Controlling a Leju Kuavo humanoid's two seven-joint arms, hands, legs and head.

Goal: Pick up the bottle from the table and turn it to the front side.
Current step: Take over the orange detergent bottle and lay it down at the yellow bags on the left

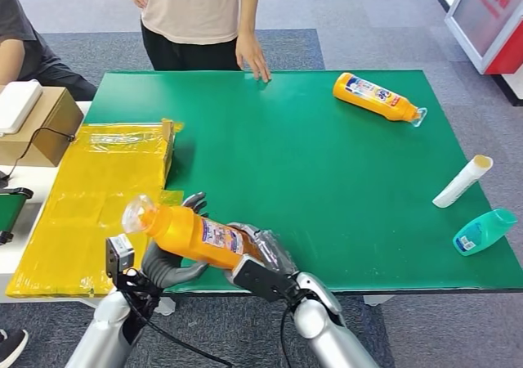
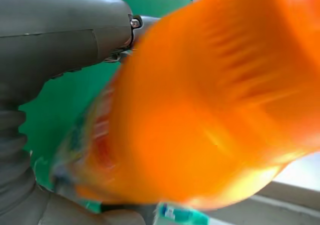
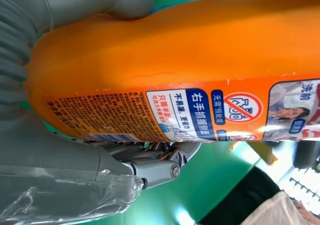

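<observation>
An orange bottle with a clear cap and a printed label lies on its side in the air over the table's near edge, cap to the left. My right hand grips its base end; in the right wrist view the thumb and fingers clasp the orange bottle from both sides. My left hand cups the bottle from below near the neck, one finger rising behind it. The left wrist view is blurred, with the orange bottle close against my left hand.
On the green table lie a second orange bottle at the far right, and a white tube and a teal bottle at the right edge. A yellow sheet and cardboard box sit left. A person's hand rests on the far edge.
</observation>
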